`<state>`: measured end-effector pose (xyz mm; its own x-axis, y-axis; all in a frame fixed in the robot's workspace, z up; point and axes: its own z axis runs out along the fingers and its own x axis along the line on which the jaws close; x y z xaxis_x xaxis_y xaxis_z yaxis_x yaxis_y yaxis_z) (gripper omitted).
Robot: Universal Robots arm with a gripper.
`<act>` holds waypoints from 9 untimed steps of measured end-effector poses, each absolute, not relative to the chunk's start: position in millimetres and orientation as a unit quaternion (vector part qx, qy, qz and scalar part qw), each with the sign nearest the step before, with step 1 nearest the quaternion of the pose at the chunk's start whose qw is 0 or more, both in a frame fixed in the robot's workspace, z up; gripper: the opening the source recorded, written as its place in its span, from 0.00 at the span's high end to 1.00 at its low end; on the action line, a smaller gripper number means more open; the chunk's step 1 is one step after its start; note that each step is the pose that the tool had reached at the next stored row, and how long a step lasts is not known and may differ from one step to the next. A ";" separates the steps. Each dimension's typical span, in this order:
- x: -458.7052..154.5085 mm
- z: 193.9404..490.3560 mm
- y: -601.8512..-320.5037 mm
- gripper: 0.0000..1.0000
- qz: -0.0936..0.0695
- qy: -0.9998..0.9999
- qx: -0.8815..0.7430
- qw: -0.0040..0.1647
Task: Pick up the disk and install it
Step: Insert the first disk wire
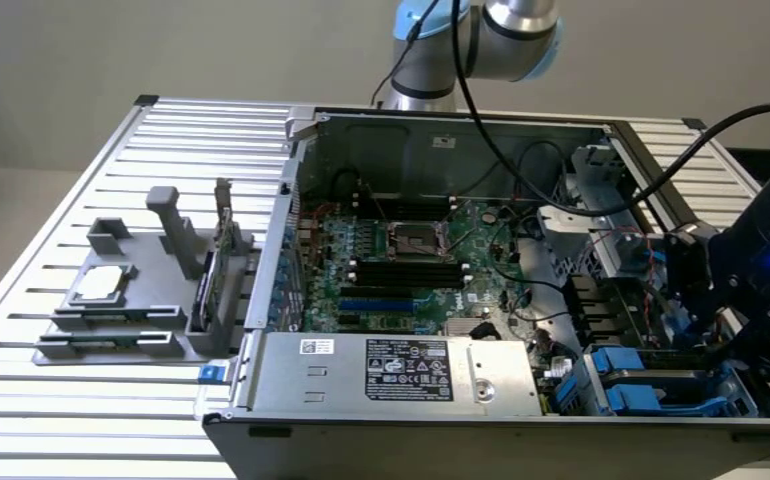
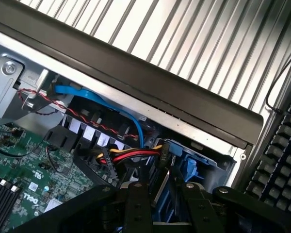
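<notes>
The exterior view looks down at a steep slant from above and in front of the open computer case (image 1: 492, 290), far enough back to take in most of the slatted metal table (image 1: 38, 400) and part of the arm at the far side. The wrist view sits close inside the case, looking past the gripper (image 2: 162, 191) at the blue drive bay (image 2: 189, 167), cables and case wall (image 2: 136, 73). Both views share the motherboard (image 1: 399, 260) and that drive bay corner.

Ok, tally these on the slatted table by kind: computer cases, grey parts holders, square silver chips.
Computer case: 1
Grey parts holder: 1
Square silver chip: 1
Total: 3
</notes>
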<state>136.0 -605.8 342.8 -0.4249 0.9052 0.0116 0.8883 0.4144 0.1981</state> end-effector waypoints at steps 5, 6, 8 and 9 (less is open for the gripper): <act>136.0 342.6 -607.2 0.69 0.093 0.835 0.541 0.045; 136.0 342.6 -607.7 0.69 0.093 0.834 0.542 0.045; 136.0 342.5 -608.6 0.69 0.094 0.831 0.546 0.045; 136.0 342.2 -609.1 0.69 0.094 0.830 0.548 0.044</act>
<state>136.0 -609.1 342.2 -0.3953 0.9181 0.0294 0.9013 0.3815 0.2049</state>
